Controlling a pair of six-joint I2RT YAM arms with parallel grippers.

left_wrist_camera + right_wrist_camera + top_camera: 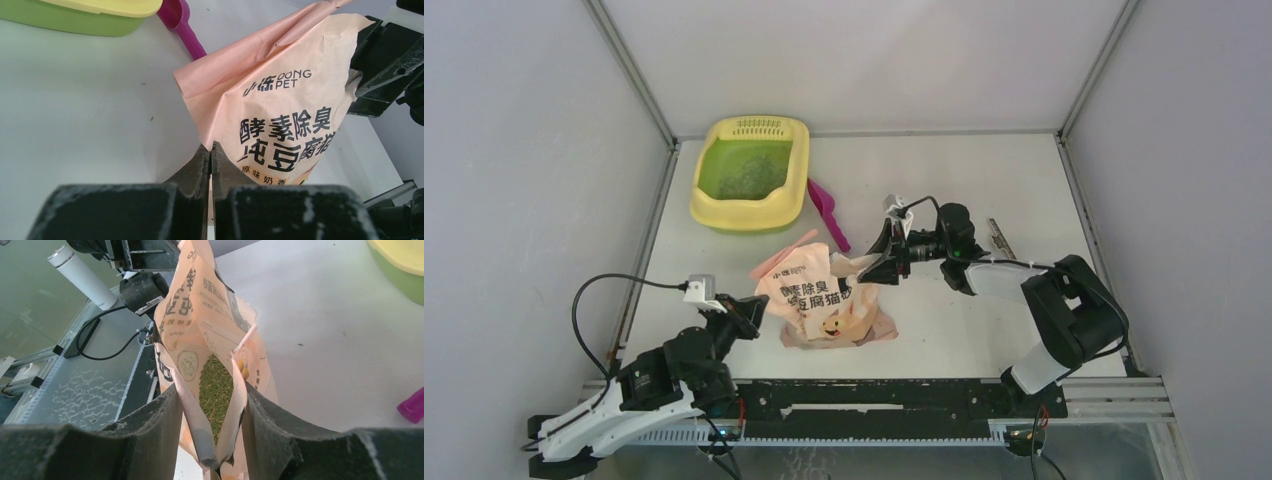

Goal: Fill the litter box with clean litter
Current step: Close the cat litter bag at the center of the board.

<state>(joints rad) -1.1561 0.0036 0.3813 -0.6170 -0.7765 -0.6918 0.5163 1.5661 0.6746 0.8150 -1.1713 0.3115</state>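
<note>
The pale yellow litter box (724, 214) stands at the back left, and a thin layer of clean litter (746, 172) covers its green floor. A peach printed bag (824, 300) stands propped in the middle of the table. Its left edge is pinched by my left gripper (759, 303), which is shut on the bag (280, 100). My right gripper (879, 262) is closing on the bag's open top end. In the right wrist view the bag's walls (200, 315) press against both fingers, and green litter (216, 385) shows inside the open mouth.
A magenta scoop (826, 210) lies just right of the litter box. A small metal tool (1000, 238) lies behind my right arm. Metal frame posts and grey walls close in the table at the back and on both sides.
</note>
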